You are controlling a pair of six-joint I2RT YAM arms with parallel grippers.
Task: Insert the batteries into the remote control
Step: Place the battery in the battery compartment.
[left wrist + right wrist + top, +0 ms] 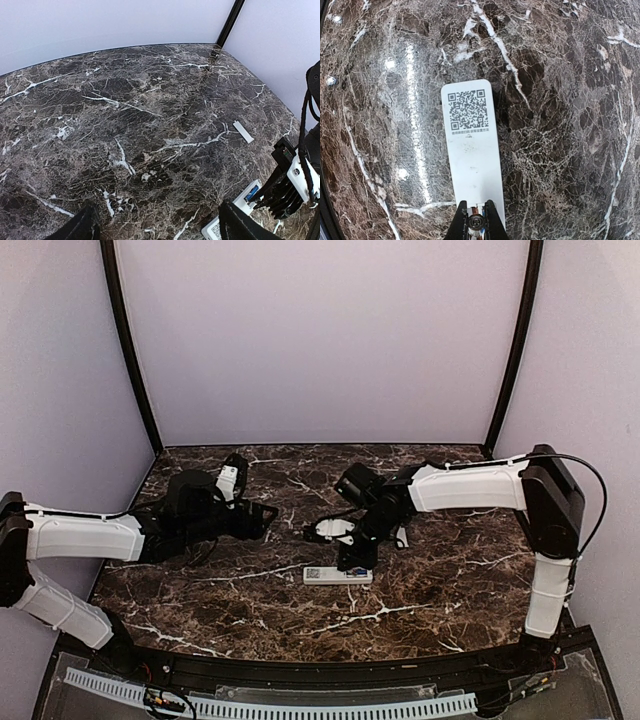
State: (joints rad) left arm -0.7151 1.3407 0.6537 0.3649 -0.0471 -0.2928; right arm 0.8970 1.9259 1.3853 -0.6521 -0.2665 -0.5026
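The remote control [338,575] lies flat at the table's middle, plain back up with a QR code label [467,109]. My right gripper [352,556] stands over its right end, pointing down. In the right wrist view the right gripper [476,212] is shut on a battery [476,224], seen end-on, right at the remote's [472,160] recess end. The left wrist view shows a blue battery [251,192] in the open recess beside the right fingers [282,192]; I cannot tell if it is the held one. My left gripper [262,515] is open and empty, left of the remote [227,222].
The small flat pale cover piece [243,132] lies on the dark marble beyond the remote; it also shows in the top view [400,537]. Purple walls close off the back and sides. A white ridged strip [270,702] runs along the near edge.
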